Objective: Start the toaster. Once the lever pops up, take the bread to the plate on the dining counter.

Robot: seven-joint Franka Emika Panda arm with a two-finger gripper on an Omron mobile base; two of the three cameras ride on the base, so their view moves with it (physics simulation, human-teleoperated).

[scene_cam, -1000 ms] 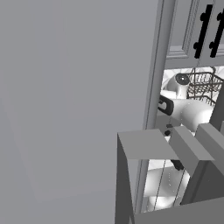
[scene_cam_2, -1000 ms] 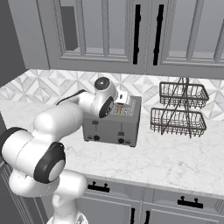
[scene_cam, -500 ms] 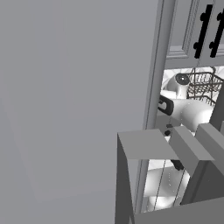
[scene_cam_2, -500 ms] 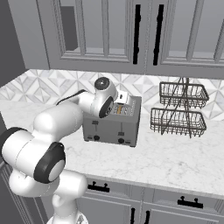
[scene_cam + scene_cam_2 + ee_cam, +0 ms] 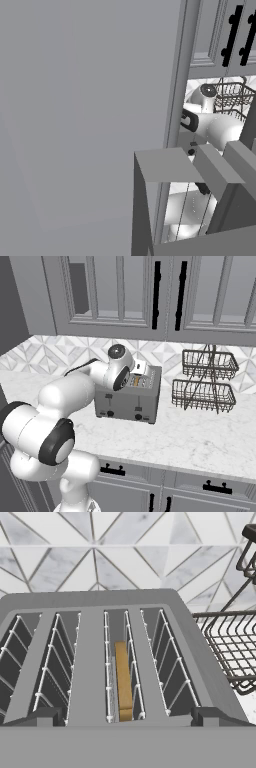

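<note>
A grey four-slot toaster (image 5: 131, 400) stands on the marble kitchen counter against the tiled wall. The bread (image 5: 123, 681), a tan slice on edge, sits deep in one of the middle slots of the toaster (image 5: 90, 607). My gripper (image 5: 128, 719) hovers just above the toaster's near edge, open, with its dark fingertips (image 5: 44, 715) spread wide and nothing between them. From the right base view, my hand (image 5: 140, 368) is over the toaster's top. The arm (image 5: 212, 127) shows through a narrow gap. The plate and the dining counter are out of view.
A two-tier black wire basket (image 5: 205, 382) stands right of the toaster, close to its side (image 5: 227, 647). Grey wall cabinets (image 5: 165, 296) hang above. A big grey panel (image 5: 85, 115) blocks most of the left base view. Bare marble counter (image 5: 195, 441) lies in front.
</note>
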